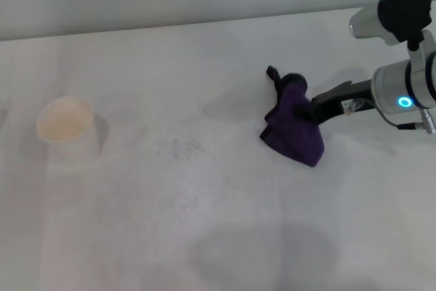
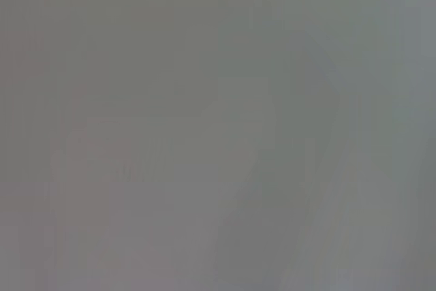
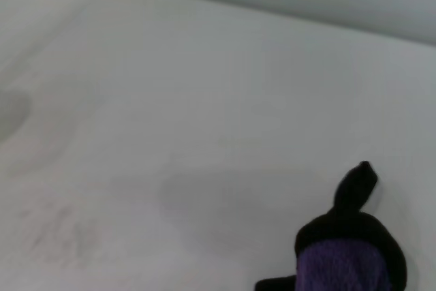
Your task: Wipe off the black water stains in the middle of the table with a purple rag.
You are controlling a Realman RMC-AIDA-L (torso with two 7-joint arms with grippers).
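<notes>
A cream cup stands upright near the left edge of the white desk, well apart from everything else. Toward the middle of the desk lie the black water stains, here only a faint scatter of dark specks; the right wrist view shows them as a faint scatter at its lower left. Further right, apart from the specks, the purple rag hangs bunched with its lower fold at or just above the desk surface, and a black tab sticks up from its top. The right hand reaches in from the right edge and is clamped on the upper part of the rag. The left hand does not appear in any view.
</notes>
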